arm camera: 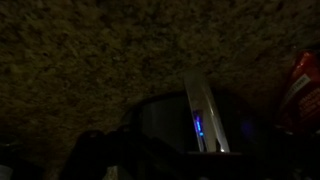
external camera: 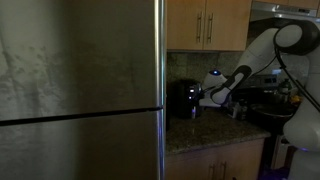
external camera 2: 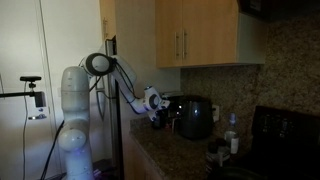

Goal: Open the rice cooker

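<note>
The rice cooker is a small glossy black appliance on the granite counter, next to the fridge; it also shows in an exterior view. Its lid looks closed. My gripper hovers close beside the cooker at lid height, and from the other side it sits just short of the cooker's wall. In the wrist view the cooker's dark rounded top fills the lower middle, with a bright streak and a blue glint on it. My fingers are lost in the dark there.
A tall steel fridge stands near the cooker's side. Wooden cabinets hang above. Bottles and jars crowd the counter near a dark stove. Speckled granite backsplash lies behind; a red object is at the edge.
</note>
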{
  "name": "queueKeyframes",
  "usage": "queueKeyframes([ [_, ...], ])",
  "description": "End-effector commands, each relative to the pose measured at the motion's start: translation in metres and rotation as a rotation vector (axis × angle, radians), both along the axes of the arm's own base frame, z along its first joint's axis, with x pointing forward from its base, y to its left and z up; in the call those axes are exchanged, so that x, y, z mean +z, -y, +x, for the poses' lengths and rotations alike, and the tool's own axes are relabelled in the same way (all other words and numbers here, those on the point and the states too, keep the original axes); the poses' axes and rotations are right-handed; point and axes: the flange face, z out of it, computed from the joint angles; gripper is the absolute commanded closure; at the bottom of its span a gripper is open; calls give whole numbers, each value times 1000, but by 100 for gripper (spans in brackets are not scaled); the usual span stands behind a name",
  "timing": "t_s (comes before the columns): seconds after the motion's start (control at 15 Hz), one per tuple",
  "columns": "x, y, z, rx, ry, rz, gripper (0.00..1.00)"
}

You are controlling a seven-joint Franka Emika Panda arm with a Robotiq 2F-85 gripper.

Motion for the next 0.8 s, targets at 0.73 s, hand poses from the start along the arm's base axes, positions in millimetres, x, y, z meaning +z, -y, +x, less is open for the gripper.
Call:
queueKeyframes([
  [0.73,-22,-4,30,-4,46,-25,0],
])
